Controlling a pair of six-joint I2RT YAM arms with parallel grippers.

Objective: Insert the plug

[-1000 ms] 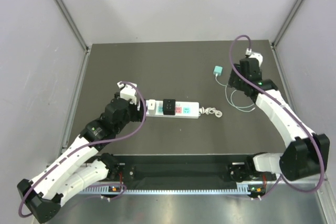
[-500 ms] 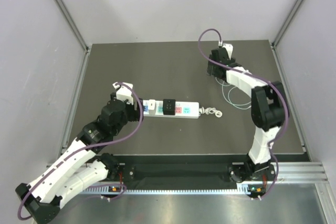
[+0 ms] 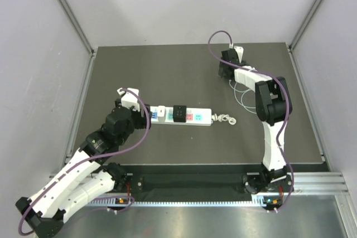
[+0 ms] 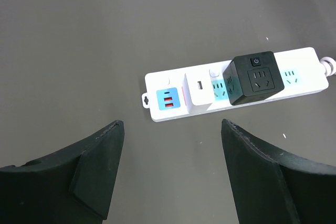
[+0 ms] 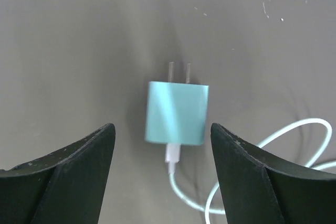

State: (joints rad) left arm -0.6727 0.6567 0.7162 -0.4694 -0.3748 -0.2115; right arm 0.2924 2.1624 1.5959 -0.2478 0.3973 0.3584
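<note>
Nearest to the arm bases, the left gripper [image 4: 171, 124] hangs wide open and holds nothing. Its jaws stand to each side of the near end of the power strip [image 4: 311, 72], and we cannot tell whether it is above the strip or just short of it. The strip lies flat on the dark table [image 3: 167, 71].

There is no real container here, only the sockets of the strip. One holds a white USB adapter [image 4: 199, 93] and another holds a black cube adapter [image 4: 254, 80], with a free teal socket between the two. Past the cube a teal socket [image 4: 289, 74] is free, and we judge this one the likely target.

At the far side of the table, well apart from the strip, the right gripper [image 5: 161, 127] is also open and grips nothing. The teal plug [image 5: 176, 111] lies flat between its jaws, not touched by either. Its two prongs [image 5: 178, 70] point away from the wrist, and its pale cable [image 5: 294, 129] curls off to one side.

We think the step in hand is the grasp of the plug. To do it well, we should lower straight and stay centred. The jaws should close on the two flat sides of the body, with the prongs left bare and the cable loose behind. A squared grip matters, because a tilted plug will likely jam at the socket. The left gripper should brace the strip so that it does not slide.
</note>
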